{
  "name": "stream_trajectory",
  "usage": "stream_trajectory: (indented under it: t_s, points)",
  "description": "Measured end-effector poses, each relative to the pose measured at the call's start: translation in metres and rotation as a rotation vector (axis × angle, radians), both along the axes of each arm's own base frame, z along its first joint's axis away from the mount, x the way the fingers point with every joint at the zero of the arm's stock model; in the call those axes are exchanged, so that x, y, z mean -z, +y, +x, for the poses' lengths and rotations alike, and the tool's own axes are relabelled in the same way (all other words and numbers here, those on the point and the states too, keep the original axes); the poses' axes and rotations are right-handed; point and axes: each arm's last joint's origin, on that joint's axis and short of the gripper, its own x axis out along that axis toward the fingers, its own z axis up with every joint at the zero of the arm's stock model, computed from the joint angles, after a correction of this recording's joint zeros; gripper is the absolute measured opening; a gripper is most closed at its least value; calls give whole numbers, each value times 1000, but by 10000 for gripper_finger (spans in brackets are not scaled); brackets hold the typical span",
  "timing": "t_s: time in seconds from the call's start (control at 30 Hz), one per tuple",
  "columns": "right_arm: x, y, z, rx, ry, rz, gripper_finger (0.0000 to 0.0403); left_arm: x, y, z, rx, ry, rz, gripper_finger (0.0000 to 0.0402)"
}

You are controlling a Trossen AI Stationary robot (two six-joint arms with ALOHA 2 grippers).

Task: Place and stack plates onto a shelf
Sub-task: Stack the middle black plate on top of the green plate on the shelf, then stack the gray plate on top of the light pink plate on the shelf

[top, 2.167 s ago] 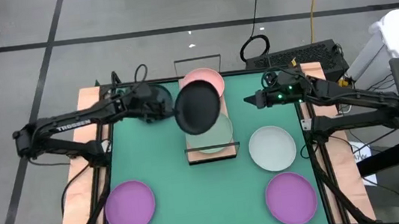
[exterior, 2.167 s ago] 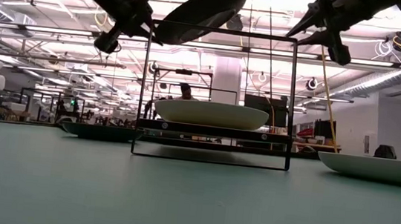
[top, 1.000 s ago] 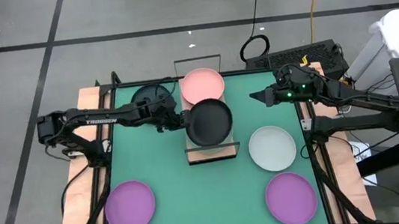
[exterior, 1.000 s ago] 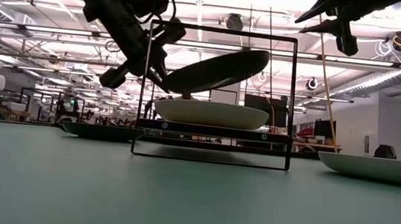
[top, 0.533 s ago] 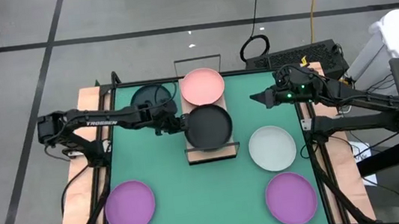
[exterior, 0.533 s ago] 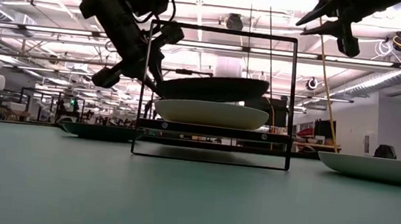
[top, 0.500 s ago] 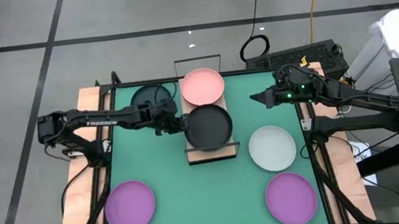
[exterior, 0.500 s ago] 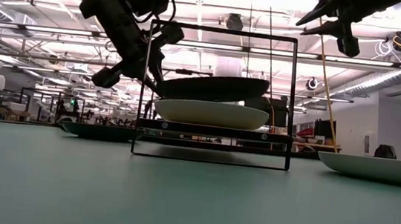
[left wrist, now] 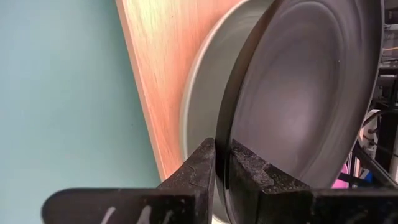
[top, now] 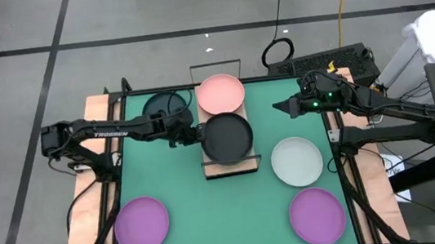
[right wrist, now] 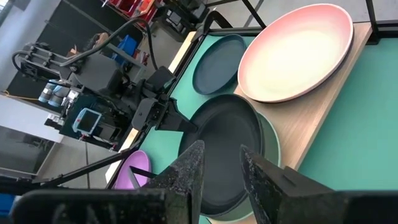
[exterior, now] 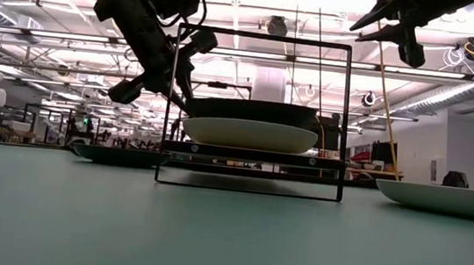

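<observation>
My left gripper (top: 195, 133) is shut on a dark grey plate (top: 227, 137) at the plate's left side. That plate lies level on a pale mint plate (exterior: 250, 136), which sits on the near half of the wood shelf (top: 232, 168). A pink plate (top: 221, 94) sits on the shelf's far half. My right gripper (top: 279, 107) hangs open, high above the table to the right of the shelf, and touches nothing. My left gripper pinches the dark grey plate's left rim (left wrist: 222, 149) between its two fingers (left wrist: 202, 168), one on the inner face and one on the underside. It comes from the table's left, slanting down. The plate sits level, resting in the mint plate (left wrist: 196, 99).
On the table lie another dark grey plate (top: 162, 105) at the far left, a pale mint plate (top: 297, 161) to the right of the shelf, and two purple plates (top: 141, 224) (top: 317, 215) near the front. The shelf's black wire frame (exterior: 265, 37) stands over the stack.
The left gripper has come well down and levelled the dark grey plate. The plate was tilted with its right side up; that side has come down, and it now lies flat on the mint plate. The gripper stays shut on the rim.
</observation>
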Motion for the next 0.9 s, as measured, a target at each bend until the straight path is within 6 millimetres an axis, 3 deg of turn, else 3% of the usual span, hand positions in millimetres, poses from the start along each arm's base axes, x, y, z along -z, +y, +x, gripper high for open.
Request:
stream_trajectory:
  t_s: [0.27, 0.6, 0.9]
  points:
    - [0, 0, 0, 8, 1, -2, 89, 0, 0, 0, -19, 2, -19, 39]
    - [0, -1, 0, 26, 3, -6, 89, 3, -4, -2, -15, 40, -17, 107]
    - [0, -1, 0, 28, 2, -3, 89, 1, -5, 0, -15, 14, -18, 113]
